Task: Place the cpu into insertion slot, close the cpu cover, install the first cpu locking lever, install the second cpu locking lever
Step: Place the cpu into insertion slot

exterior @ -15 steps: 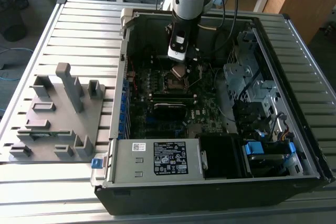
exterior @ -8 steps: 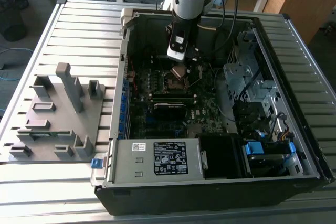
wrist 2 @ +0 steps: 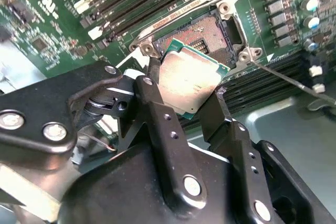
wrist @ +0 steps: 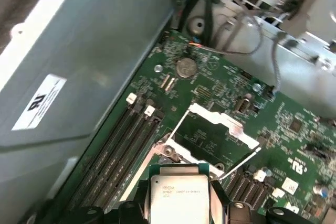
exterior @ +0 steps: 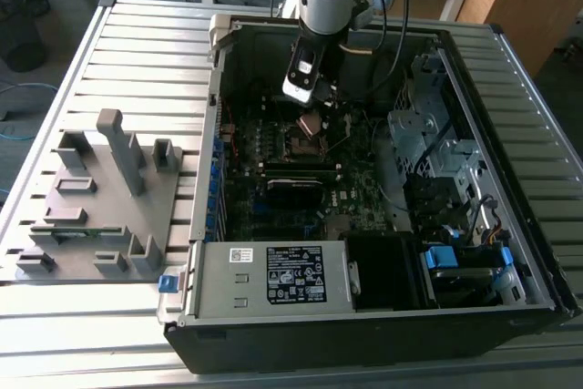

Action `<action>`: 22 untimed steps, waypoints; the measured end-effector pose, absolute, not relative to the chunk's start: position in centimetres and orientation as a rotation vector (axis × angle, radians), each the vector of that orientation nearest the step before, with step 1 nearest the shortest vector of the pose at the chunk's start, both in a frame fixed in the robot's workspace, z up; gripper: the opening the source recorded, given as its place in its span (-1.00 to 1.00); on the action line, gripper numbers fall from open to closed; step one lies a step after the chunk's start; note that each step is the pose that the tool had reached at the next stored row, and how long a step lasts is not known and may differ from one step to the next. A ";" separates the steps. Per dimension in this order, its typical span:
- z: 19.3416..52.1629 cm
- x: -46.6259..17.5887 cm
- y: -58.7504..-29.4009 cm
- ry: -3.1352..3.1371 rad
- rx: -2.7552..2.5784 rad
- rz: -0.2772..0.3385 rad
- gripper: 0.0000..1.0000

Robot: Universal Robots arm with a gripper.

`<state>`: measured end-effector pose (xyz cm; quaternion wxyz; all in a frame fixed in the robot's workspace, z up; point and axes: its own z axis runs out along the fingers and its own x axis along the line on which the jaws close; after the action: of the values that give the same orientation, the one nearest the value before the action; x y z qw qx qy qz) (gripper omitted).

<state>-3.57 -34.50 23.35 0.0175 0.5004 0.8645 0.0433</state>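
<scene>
1. Gripping the flat, square, silver-grey cpu (wrist 2: pixel 190 83) by two opposite edges, the black two-fingered pincer (wrist 2: pixel 186 81) is clamped on it.
2. Held tilted, the chip hangs just over the dark square insertion slot (wrist 2: pixel 209 34) beneath the pincer.
3. Just beyond the pincer, the thin silver cpu cover (wrist: pixel 231 128) stands swung open.
4. A green motherboard (wrist 2: pixel 47 22) lies below the pincer, inside a black computer case (exterior: pixel 364 353).

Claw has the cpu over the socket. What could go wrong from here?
1. The cpu, gripped by the claw at two edges, looks skewed against the insertion slot; lowered like this, it might land crooked on the contacts.
2. The thin lever beside the slot could catch the claw.
</scene>
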 end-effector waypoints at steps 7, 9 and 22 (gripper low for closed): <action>23.3 -3.6 -34.5 2.577 1.720 0.131 0.08; 23.3 -3.6 -34.5 2.545 1.765 0.129 0.08; 23.2 -3.6 -34.5 2.311 2.047 0.120 0.08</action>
<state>-3.57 -34.50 23.20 0.0257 0.6624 0.7477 0.0390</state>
